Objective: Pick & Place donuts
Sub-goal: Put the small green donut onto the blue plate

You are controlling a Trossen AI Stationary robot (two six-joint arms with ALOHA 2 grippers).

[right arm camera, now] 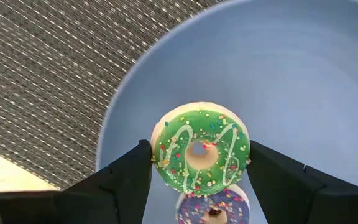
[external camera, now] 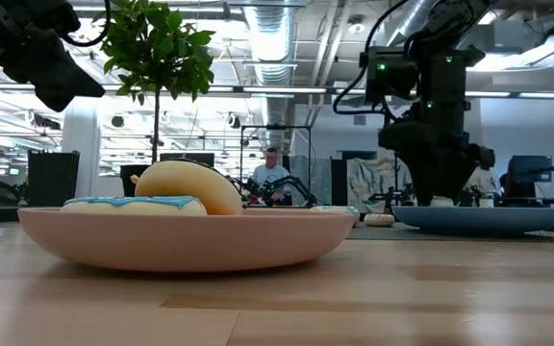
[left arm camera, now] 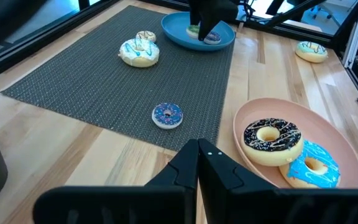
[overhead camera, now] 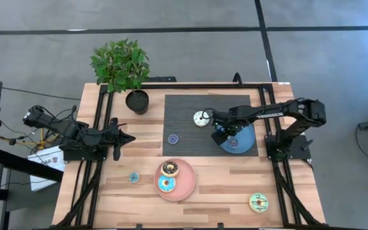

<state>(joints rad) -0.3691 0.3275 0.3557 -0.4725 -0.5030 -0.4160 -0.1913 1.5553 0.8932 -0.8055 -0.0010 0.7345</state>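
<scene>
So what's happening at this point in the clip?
The right gripper is over the blue plate, its fingers on either side of a small green donut; a small purple donut already lies on that plate. The left gripper waits shut at the table's left side. The pink plate holds a brown donut and a blue donut.

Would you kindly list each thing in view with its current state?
Right gripper: jaws around the green donut, over the blue plate.
Left gripper: shut, empty, waiting at the table's left.
Purple donut: lying on the blue plate.
Pink plate: holds a brown donut and a blue donut.
</scene>
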